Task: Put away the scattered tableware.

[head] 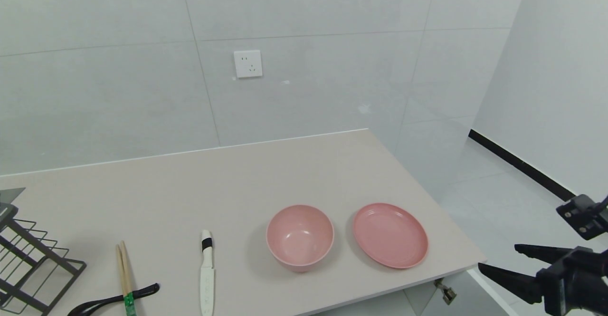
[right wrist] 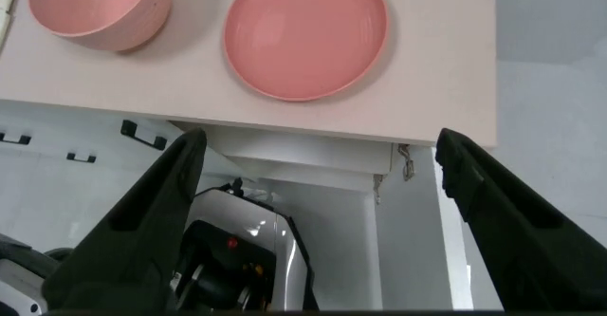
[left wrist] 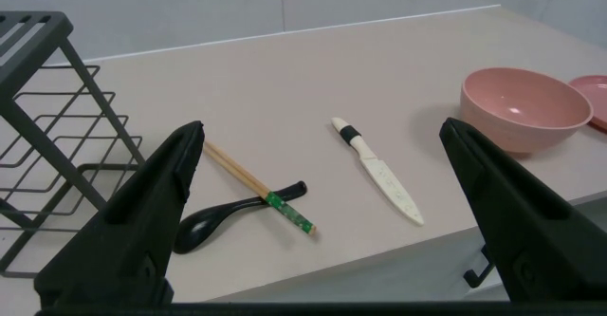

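On the pale beige bench (head: 237, 178) lie the scattered pieces. A round pink bowl (head: 299, 237) stands upright, and just beside it, nearer the bench's right end, is a shallow pink plate (head: 390, 234). Left of them are a slim white knife with a black band (head: 206, 273), a pair of wooden chopsticks with a green band (head: 124, 275) lying across a black spoon (head: 114, 300), and a dark wire dish rack (head: 28, 259). Bowl and plate hold nothing, and the part of the rack in view carries no ware. Both pink pieces look stiff, light and smooth, so likely slippery. The bowl's raised rim seems the best hold; the plate's low rim gives less. The left arm's jaws stand wide apart short of the cutlery. The right arm's jaws, also apart, hang off the bench's right end, touching nothing.
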